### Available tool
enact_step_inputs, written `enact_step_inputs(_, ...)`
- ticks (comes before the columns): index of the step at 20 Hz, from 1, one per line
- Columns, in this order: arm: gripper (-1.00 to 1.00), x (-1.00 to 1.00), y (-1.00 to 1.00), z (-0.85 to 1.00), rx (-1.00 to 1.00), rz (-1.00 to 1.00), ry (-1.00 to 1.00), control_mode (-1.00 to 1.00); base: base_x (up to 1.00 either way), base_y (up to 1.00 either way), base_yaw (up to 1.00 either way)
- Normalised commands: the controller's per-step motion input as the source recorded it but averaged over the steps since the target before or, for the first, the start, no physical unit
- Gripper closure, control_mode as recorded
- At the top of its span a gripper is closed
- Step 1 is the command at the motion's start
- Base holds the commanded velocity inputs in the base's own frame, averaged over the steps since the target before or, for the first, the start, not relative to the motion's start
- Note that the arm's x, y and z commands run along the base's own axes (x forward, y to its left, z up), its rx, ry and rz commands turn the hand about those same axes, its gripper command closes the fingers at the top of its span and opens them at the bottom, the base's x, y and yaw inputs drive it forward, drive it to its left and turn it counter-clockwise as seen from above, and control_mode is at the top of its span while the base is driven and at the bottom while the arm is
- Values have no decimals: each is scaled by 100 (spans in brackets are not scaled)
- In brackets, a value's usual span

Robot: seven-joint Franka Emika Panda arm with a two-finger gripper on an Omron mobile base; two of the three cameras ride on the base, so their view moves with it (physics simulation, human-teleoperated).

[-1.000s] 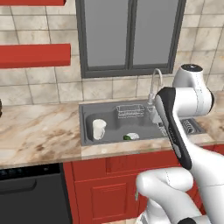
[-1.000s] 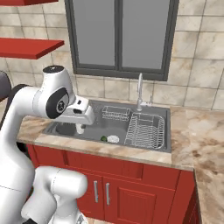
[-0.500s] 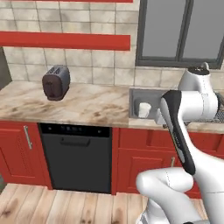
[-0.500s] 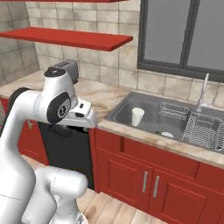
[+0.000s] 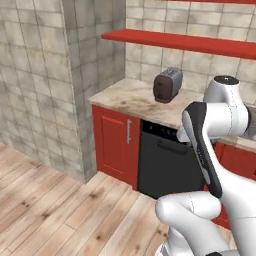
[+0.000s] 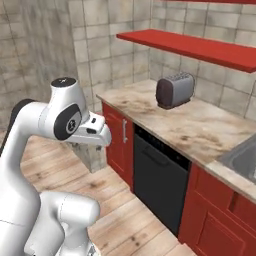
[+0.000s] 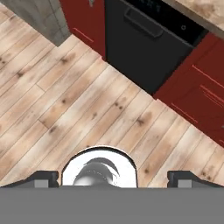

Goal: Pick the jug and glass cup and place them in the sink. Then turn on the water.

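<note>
The gripper (image 7: 112, 177) is spread wide and empty above the wood floor (image 7: 78, 109); only the sink (image 6: 243, 159) edge shows far right, so its contents can't be judged

The toaster (image 5: 167, 85) and dishwasher (image 6: 157, 180) are shared by both rear base views; the floor (image 7: 78, 109) is faced downward by the hand view.

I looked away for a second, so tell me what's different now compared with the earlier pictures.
The base has swung left along the counter: the views no longer face the sink, now at the right base view's edge, but the toaster, the dishwasher and the wood floor. Nothing was grasped or released; the gripper stays open and empty.
</note>
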Motion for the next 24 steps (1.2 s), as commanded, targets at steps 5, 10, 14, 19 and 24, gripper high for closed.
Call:
enact_step_inputs(5, -100, 0, 0, 0, 0, 0, 0, 100, -34, 84, 69)
enact_step_inputs(10, -100, 0, 0, 0, 0, 0, 0, 100, -31, 86, 68)
enact_step_inputs(14, -100, 0, 0, 0, 0, 0, 0, 100, -33, 83, 67)
enact_step_inputs(19, -100, 0, 0, 0, 0, 0, 0, 100, -24, 87, 58)
enact_step_inputs(24, -100, 0, 0, 0, 0, 0, 0, 100, -11, 81, 27)
